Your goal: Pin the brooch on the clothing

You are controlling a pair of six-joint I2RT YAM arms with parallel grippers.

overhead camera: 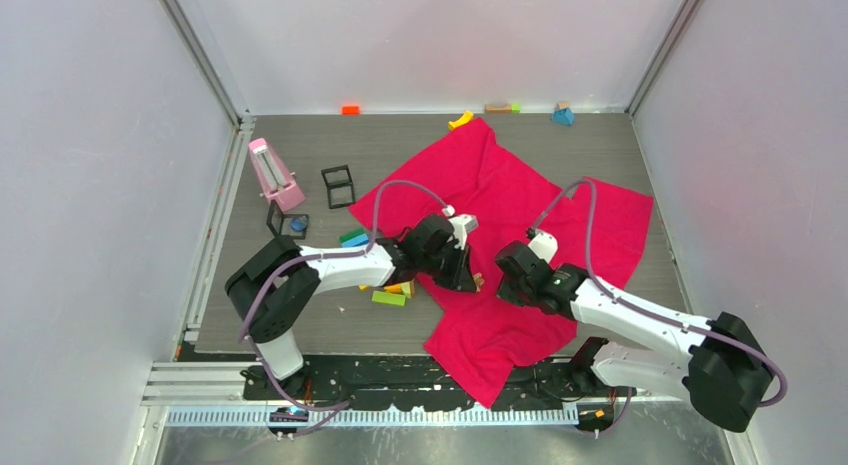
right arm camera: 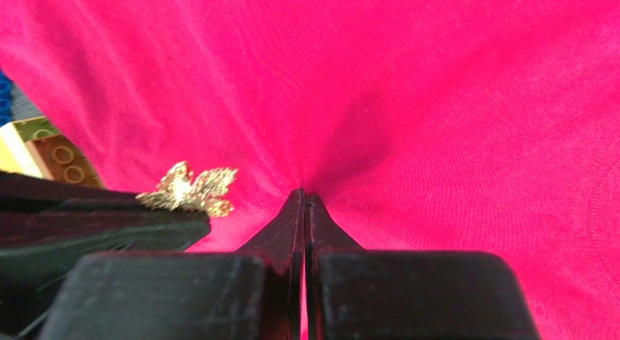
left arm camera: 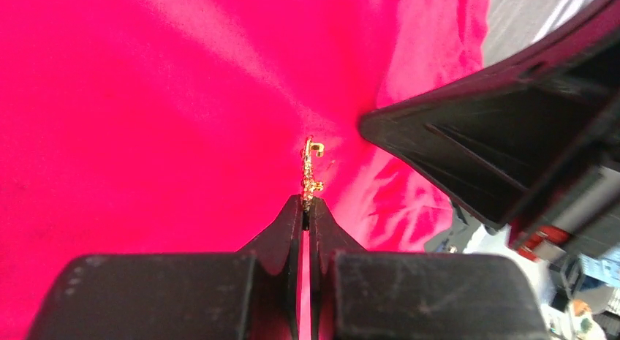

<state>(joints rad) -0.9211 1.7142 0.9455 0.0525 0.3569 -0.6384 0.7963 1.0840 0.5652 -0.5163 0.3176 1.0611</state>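
The left gripper (left arm camera: 307, 206) is closed tight on the foot of the brooch (left arm camera: 311, 172), a small gold leafy piece. It stands edge-on from the tips, its hooked end just at the shirt (left arm camera: 146, 135). The right gripper (right arm camera: 304, 199) is closed too, and the red cloth puckers into its tips, so it seems to pinch a fold right beside the brooch. To do this step well, the right side should hold that fold taut and slightly raised while the left pushes the pin shallowly through it, without twisting. Outward, the shirt lies spread across the table (overhead camera: 600, 155), with toy blocks (overhead camera: 392, 295) by its left edge.
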